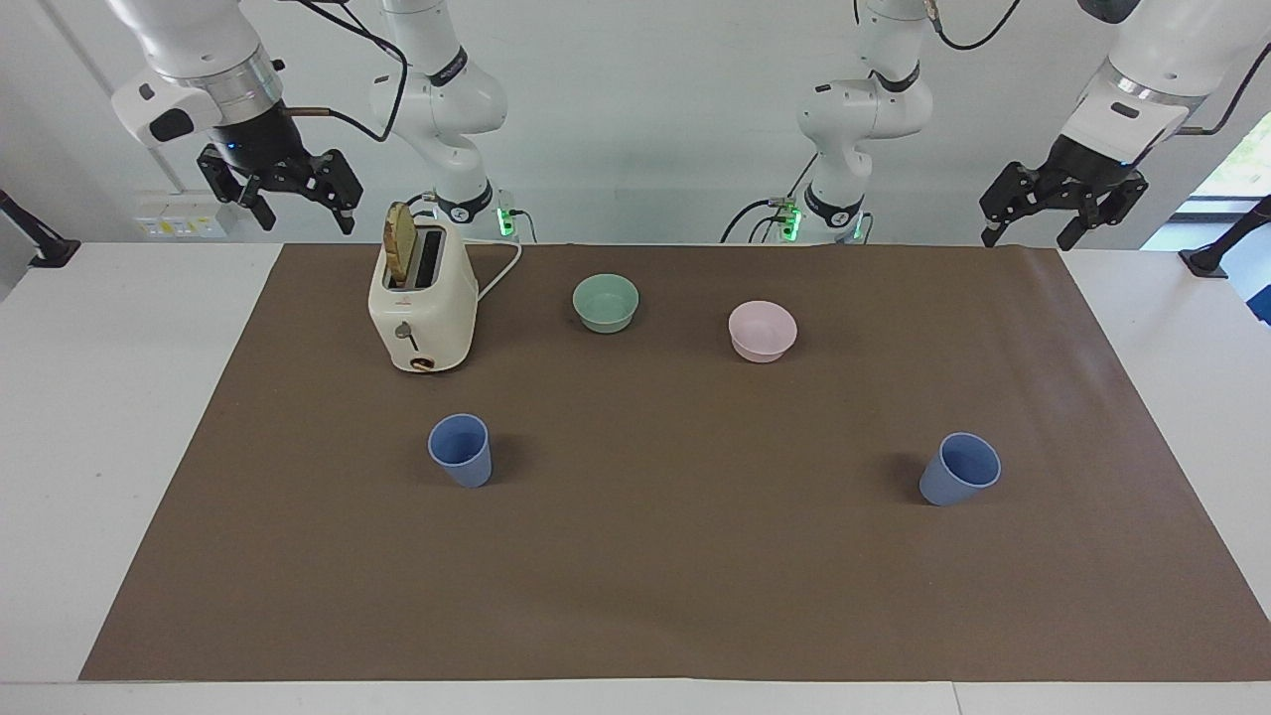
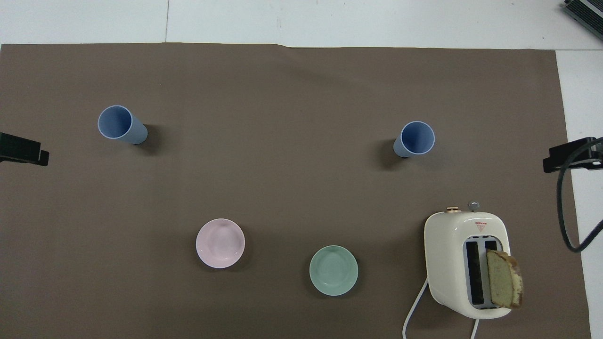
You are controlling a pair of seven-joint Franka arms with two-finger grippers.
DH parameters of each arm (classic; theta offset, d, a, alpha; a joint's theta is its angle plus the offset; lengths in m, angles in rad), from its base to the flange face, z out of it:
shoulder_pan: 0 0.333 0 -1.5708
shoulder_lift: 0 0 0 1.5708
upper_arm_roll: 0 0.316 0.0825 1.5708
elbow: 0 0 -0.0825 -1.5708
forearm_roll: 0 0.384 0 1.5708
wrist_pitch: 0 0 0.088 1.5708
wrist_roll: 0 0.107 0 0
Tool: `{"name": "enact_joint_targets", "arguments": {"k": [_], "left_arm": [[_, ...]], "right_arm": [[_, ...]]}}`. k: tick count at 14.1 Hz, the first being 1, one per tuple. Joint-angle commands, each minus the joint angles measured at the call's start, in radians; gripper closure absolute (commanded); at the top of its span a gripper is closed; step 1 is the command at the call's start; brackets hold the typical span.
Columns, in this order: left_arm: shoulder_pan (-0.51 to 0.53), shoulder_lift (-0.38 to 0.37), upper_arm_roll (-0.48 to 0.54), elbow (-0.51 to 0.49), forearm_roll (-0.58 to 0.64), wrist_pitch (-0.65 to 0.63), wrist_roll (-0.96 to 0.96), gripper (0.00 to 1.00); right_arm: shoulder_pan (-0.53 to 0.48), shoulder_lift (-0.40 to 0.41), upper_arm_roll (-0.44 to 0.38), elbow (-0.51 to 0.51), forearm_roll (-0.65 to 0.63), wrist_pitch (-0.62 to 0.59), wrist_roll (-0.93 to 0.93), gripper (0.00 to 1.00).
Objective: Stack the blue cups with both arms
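While both arms wait raised, left claw (image 1: pixel 1062 214), right claw (image 1: pixel 283 194) gape empty.

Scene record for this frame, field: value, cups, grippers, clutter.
cup A: blue cup, upright on the brown mat, toward the right arm's end
cup B: blue cup, upright, toward the left arm's end
stacked: no, cups far apart
left gripper: raised by the mat's corner at its own end, jaws open, empty
right gripper: raised beside the toaster, jaws open, empty
clutter: green bowl, pink bowl, nearer the robots than the cups; bread slice in toaster
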Motion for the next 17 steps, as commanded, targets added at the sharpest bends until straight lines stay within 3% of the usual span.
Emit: {"name": "enact_joint_targets", "arguments": {"k": [1, 17], "left_arm": [[0.001, -0.028, -0.001, -0.03, 0.018, 0.006, 0.01, 0.0], [0.002, -0.03, 0.002, -0.041, 0.02, 0.023, 0.008, 0.0]], "right_arm": [[-0.008, -0.002, 0.001, 0.005, 0.01, -0.006, -0.016, 0.0], [-0.013, 0.0, -0.001, 0.005, 0.008, 0.013, -0.012, 0.0]]}}
